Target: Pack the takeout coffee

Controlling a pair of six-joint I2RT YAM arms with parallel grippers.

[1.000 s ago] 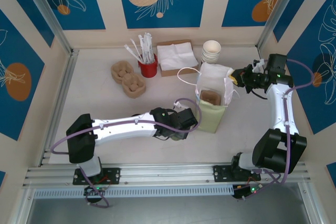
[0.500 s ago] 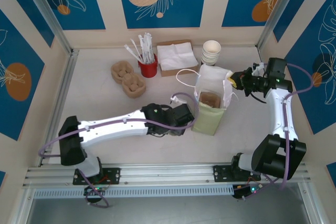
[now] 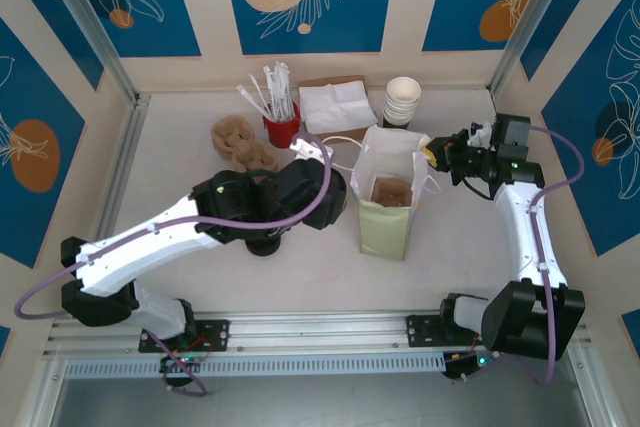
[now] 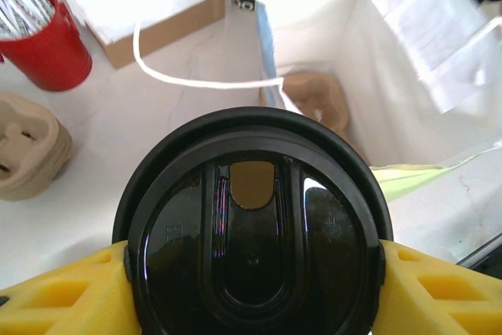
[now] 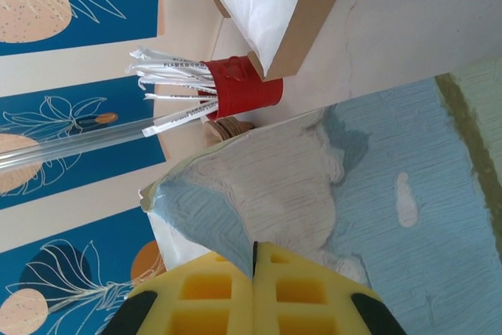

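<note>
The left arm [image 3: 150, 242] and right arm [image 3: 527, 232] are white tubes with black joint housings, each carrying a looping purple cable [image 3: 572, 162]. The left gripper [image 4: 251, 272] and right gripper [image 5: 255, 272] have yellow pads [image 4: 63, 296] with square recesses. Small green lights [image 3: 484, 359] glow at the near black bases [image 3: 180, 335].

In your left wrist view, the lid of the takeout coffee [image 4: 252, 233] hid the cup's sides, and the bottom edge cut off that lid and the left gripper [image 4: 252, 292]. From above, the left arm [image 3: 160, 237] covered the cup and part of the pulp carriers [image 3: 233, 135] near the far edge of the table [image 3: 170, 152]. Your right wrist view clipped the pads [image 5: 205, 294] of the right gripper [image 5: 255, 288], and the paper bag [image 5: 314, 170] ran off the right edge.
</note>
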